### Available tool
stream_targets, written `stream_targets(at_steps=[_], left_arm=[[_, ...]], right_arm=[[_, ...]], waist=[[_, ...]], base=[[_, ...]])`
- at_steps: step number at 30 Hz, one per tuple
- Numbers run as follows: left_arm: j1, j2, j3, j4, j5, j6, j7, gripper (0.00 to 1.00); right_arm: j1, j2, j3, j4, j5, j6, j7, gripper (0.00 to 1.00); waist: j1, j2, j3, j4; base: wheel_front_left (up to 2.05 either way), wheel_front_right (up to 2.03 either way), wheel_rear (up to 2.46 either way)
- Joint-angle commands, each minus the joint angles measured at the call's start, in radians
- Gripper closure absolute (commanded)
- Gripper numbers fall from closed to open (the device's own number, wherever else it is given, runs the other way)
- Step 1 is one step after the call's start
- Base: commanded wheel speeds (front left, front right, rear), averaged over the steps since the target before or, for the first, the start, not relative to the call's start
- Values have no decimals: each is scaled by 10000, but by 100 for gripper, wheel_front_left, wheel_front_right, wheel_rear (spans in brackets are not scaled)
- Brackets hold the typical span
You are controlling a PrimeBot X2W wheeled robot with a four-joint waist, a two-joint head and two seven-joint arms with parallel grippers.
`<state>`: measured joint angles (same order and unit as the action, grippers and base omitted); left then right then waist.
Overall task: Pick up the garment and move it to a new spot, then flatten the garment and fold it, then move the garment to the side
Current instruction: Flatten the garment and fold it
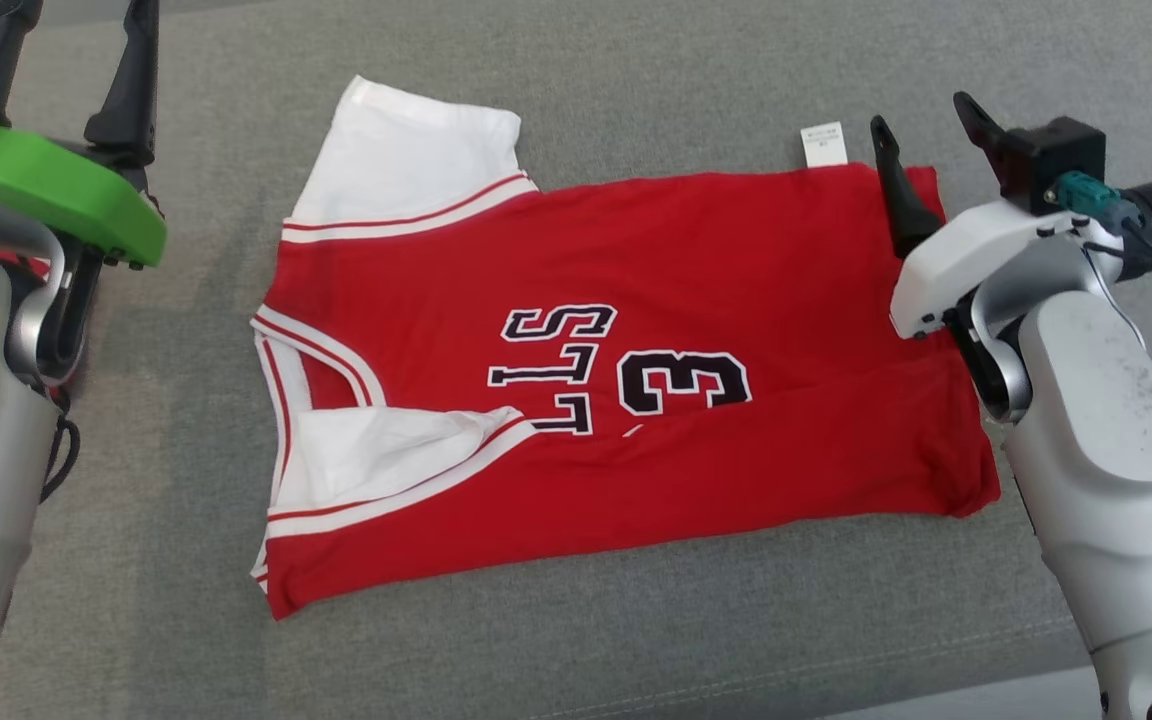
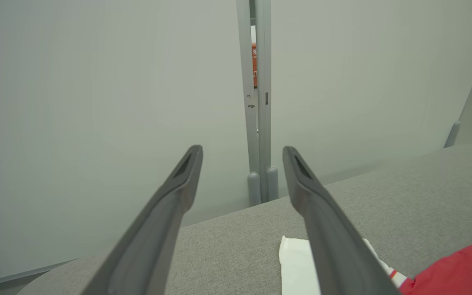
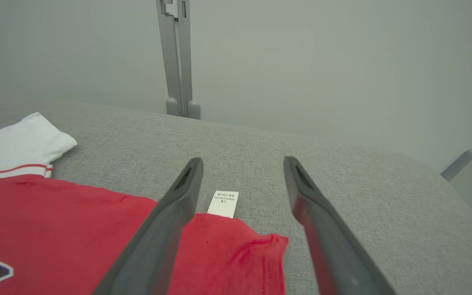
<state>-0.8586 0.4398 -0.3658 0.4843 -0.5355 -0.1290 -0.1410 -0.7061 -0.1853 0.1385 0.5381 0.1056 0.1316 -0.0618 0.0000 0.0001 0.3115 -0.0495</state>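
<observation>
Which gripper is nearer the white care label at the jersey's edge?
Right. The right gripper hovers open just beside the care label, over the hem corner of the jersey. The left gripper, also open, is off past the white sleeve at the jersey's opposite end.

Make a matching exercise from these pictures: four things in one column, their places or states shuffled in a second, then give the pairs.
Column one
1. far sleeve
2. near sleeve
3. care label
4. right pincer

Column two
A. open, at the jersey's far hem corner
B. folded in over the red front
C. spread flat on the grey surface
D. sticking out past the hem edge

Pairs: 1-C, 2-B, 3-D, 4-A
</observation>
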Motion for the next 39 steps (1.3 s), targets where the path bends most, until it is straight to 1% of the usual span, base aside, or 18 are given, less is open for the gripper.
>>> stream_targets(at_steps=[1, 4, 10, 16, 20, 29, 35, 39], left_arm=[[-468, 233, -389, 247, -104, -30, 143, 0], [-1281, 468, -1319, 926, -633, -29, 556, 0], [-2438, 802, -2773, 2076, -1548, -29, 1377, 0], [-3169, 1206, -3854, 2757, -2395, -30, 1718, 0], [-3448, 1441, -4444, 3031, -2872, -30, 1869, 0], [-3762, 1660, -5456, 3651, -3667, -31, 1880, 0], [-3860, 1724, -5974, 3993, -4102, -17, 1946, 0], [-3786, 1530, -6211, 4139, -4580, -17, 2261, 0]], right_arm=[[-363, 1, 129, 294, 42, -19, 167, 0], [-1002, 58, 353, 977, 120, -19, 448, 0], [-1904, 334, 676, 1926, 433, -19, 582, 0], [-2508, 608, 1051, 2462, 618, -19, 419, 0], [-2813, 724, 1239, 2712, 766, -19, 475, 0], [-2953, 886, 1628, 2728, 1275, -19, 370, 0], [-2973, 928, 1994, 2553, 1732, -17, 466, 0], [-2988, 849, 2126, 2540, 1927, -17, 649, 0]], waist=[[0, -1, 1253, -700], [0, -1, 1676, -892], [0, -1, 2238, -1250], [0, -1, 2582, -1672], [0, -1, 2737, -1863], [0, -1, 2798, -2061], [0, -1, 2777, -2210], [0, -1, 2763, -2246]], base=[[0, 0, 0], [0, 0, 0], [0, 0, 0], [0, 0, 0], [0, 0, 0], [0, 0, 0], [0, 0, 0], [0, 0, 0]])
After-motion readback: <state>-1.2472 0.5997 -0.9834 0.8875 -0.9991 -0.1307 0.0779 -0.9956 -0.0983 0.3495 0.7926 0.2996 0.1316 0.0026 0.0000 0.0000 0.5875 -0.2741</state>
